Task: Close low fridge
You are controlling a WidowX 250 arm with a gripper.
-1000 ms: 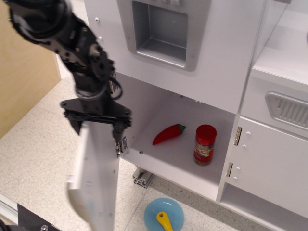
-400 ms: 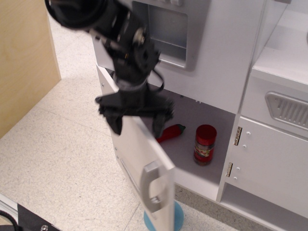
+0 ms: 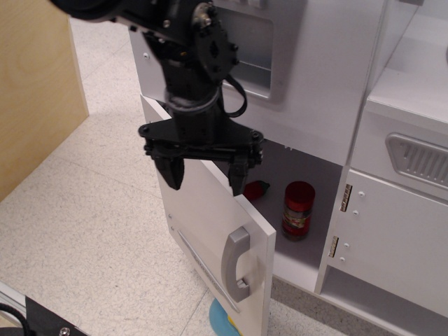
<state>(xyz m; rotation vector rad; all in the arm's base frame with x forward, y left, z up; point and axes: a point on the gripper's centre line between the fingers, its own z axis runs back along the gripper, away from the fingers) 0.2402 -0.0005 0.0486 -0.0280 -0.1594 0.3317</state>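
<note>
The low fridge point(image 3: 308, 262) is a white compartment low in the toy kitchen. Its tall white door point(image 3: 203, 231) with a grey vertical handle point(image 3: 235, 264) stands partly open, swung about halfway across the opening. My black gripper point(image 3: 204, 173) is open, its two fingers point(image 3: 171, 172) straddling the door's top edge near the hinge side. Inside, a red spice jar point(image 3: 299, 210) stands upright, and a red chili pepper point(image 3: 256, 189) lies mostly hidden behind the door.
Above is a white panel with a grey recessed dispenser point(image 3: 245, 42). At the right is a smaller white cabinet door point(image 3: 392, 238) with a grey vent point(image 3: 420, 159). A wooden panel point(image 3: 35, 91) stands at the left. A blue plate point(image 3: 220, 318) peeks out below the door on the floor.
The door has swung from wide open at the left towards the opening. My gripper moved right with it, along its top edge. The pepper and floor plate are now largely hidden.
</note>
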